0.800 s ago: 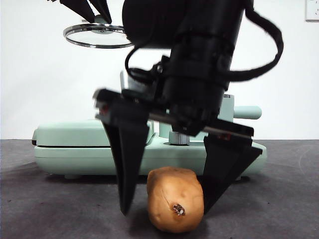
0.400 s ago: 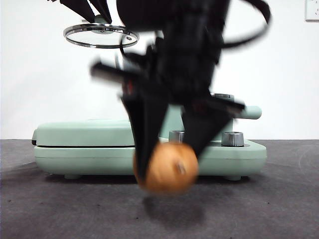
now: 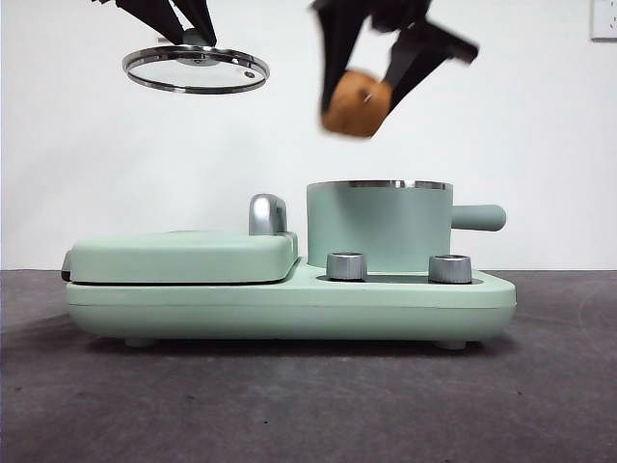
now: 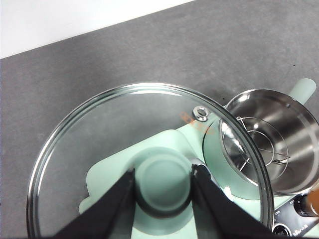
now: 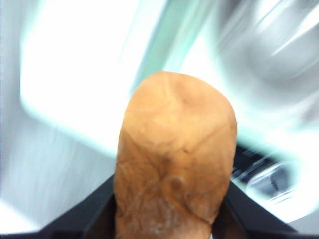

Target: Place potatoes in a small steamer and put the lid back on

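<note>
potato [image 3: 357,102] | clamped in right end effector [image 3: 371,92] (airborne) | left end effector [image 4: 162,181] grips lid [image 3: 196,69] knob

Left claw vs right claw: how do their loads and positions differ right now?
The left claw grips the glass lid by its mint knob, off to the side above the griddle cover. The right claw holds the potato above the steamer, slightly off-centre. The lid looks sharp; the potato is motion-blurred. Both are shut on loads held clear of the appliance.
</note>
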`<state>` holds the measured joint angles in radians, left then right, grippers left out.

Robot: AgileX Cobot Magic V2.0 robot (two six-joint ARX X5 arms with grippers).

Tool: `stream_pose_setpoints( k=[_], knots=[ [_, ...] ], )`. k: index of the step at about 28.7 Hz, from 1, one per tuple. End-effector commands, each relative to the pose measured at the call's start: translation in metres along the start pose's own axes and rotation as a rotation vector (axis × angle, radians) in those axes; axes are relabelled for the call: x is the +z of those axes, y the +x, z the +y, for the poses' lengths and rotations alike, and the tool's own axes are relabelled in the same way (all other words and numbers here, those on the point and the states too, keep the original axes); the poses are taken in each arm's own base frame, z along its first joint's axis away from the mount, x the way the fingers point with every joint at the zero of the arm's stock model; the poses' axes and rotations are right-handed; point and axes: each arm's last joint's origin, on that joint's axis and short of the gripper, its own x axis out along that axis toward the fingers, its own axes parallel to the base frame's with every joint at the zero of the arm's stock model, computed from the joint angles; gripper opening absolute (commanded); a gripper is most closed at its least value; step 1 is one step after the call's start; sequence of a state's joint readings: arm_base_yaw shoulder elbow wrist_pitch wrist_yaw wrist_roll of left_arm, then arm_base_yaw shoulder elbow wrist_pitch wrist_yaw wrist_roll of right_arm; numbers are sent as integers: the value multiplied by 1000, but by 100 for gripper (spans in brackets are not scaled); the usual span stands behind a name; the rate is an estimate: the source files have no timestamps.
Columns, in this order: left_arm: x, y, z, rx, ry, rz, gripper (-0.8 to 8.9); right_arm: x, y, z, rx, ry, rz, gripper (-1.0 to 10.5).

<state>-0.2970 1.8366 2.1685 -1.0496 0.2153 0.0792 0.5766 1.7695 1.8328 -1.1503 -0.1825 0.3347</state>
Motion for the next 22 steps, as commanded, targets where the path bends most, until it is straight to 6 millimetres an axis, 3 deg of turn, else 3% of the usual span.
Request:
stream_pose_setpoints(
  k=[1,5,10,15,18,22],
  knots=[
    [8,-10,-3,-6,21,-61,15,31,0,-14,-25,-38,-13,6],
    [8,-10,-3,-6,21,-61,15,59,10,-32,-52,-22,-8,6],
    [8,-10,-3,-6,21,-60,15,81,49,-53,-74,1,23,6],
    [8,-10,-3,-6,21,-60,15,83,90,-68,-96,17,114,12],
    [8,-10,-3,-6,21,-59,15,80,93,-67,-99,9,142,149],
    [7,-10,-3,-7,19,-53,15,78,93,-67,-104,14,163,475]
  ],
)
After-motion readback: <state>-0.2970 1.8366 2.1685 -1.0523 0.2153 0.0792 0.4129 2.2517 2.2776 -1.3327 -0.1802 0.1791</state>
